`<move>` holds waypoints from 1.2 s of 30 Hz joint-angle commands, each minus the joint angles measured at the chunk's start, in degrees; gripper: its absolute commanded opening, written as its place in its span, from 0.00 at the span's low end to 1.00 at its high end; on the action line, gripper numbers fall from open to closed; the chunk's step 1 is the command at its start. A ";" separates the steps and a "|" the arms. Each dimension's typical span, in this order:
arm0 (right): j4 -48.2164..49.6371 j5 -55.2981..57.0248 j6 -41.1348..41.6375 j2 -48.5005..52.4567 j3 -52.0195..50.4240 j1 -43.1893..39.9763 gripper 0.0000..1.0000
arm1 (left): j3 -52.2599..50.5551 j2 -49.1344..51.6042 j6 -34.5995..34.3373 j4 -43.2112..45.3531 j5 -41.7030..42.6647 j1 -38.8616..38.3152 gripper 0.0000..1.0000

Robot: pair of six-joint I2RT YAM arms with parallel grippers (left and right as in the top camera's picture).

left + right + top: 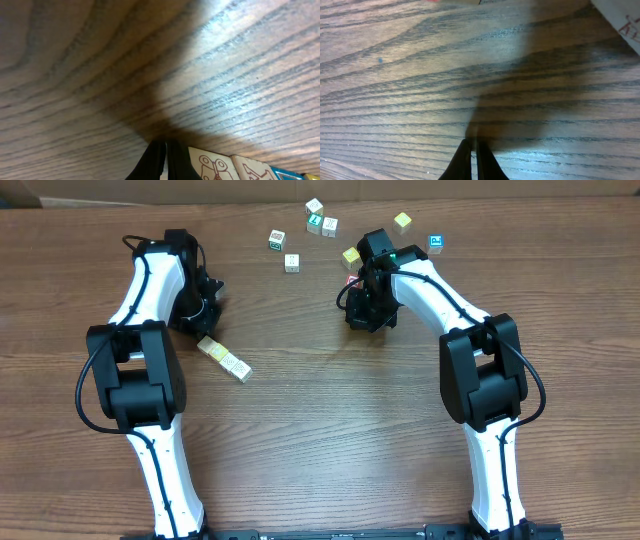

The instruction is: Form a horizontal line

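Note:
Several small letter cubes lie scattered at the back of the table. A plain pale cube (292, 262), a cube with green marks (277, 240) and another green-marked one (315, 222) sit apart from each other, in no line. A yellow-faced cube (351, 255) lies just behind my right arm's wrist. My right gripper (362, 318) (474, 146) is shut and empty, tips down on bare wood. At the left my other gripper (203, 320) (165, 149) is also shut and empty, tips at the table beside a red-marked cube (212, 166).
Four cubes (211, 347) (236, 366), one of them yellow, lie touching in a diagonal row just in front of the left gripper. A second yellow cube (403, 221), a blue-marked cube (435, 242) and two more pale cubes (330, 226) (314, 207) lie at the back. A cube corner (625, 20) shows beyond the right fingers.

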 commanded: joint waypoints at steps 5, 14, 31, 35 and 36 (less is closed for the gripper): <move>-5.20 -4.00 0.81 -0.22 0.09 -0.07 0.04 | -0.09 0.07 2.21 -2.73 0.11 -0.11 0.04; -15.15 -25.97 3.23 -0.22 0.09 6.16 0.04 | -0.09 0.07 2.38 -2.43 0.13 -0.11 0.04; 0.92 -19.74 48.06 0.74 0.07 20.26 0.04 | -0.09 0.07 2.34 -2.05 0.17 -0.11 0.04; 2.71 -19.76 49.59 0.81 0.07 20.94 0.04 | -0.09 0.07 2.34 -2.05 0.15 -0.11 0.04; 3.41 -19.71 49.57 0.87 0.04 21.33 0.04 | -0.09 0.07 2.34 -2.03 0.17 -0.11 0.04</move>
